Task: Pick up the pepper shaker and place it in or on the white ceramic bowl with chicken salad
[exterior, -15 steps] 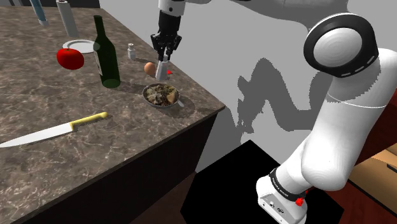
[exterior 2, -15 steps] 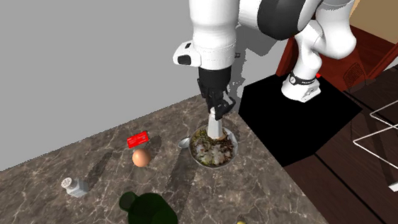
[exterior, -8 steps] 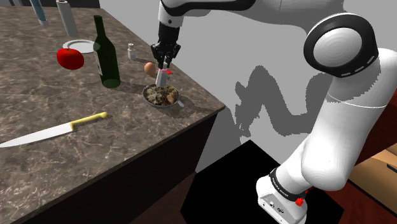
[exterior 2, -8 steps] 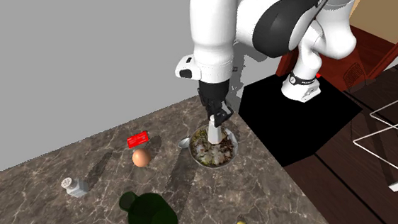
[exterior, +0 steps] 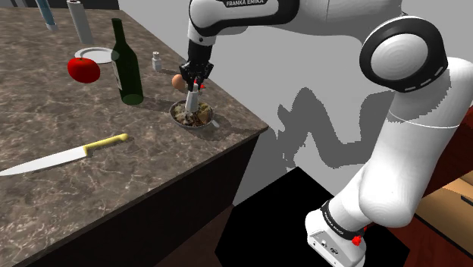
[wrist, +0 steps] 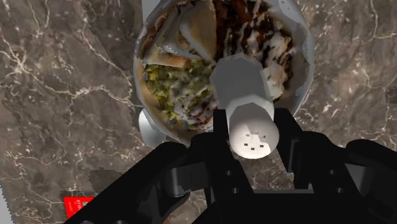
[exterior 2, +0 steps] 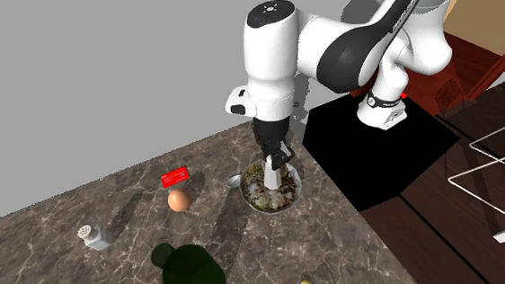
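My black gripper [exterior: 194, 80] [exterior 2: 275, 156] [wrist: 253, 130] is shut on a pale grey pepper shaker [exterior: 192, 97] [exterior 2: 273, 173] [wrist: 245, 95], clasping it near its holed cap. The shaker hangs upright right over a bowl [exterior: 211, 120] [exterior 2: 293, 195] [wrist: 306, 54] of chicken salad on the marble counter. Its base is down at the level of the salad, inside the rim. I cannot tell whether it touches the food.
Beside the bowl lie a brown egg [exterior: 178, 80] [exterior 2: 179, 200] and a small red card [exterior 2: 175, 177]. A second shaker [exterior: 157, 61] [exterior 2: 94, 234], a green bottle [exterior: 126, 64], a red apple [exterior: 83, 69] and a yellow-handled knife [exterior: 64, 155] share the counter. The counter edge [exterior: 250, 125] runs close by.
The gripper has come down with the shaker, from above the bowl to just inside its rim. Its grip has stayed shut.
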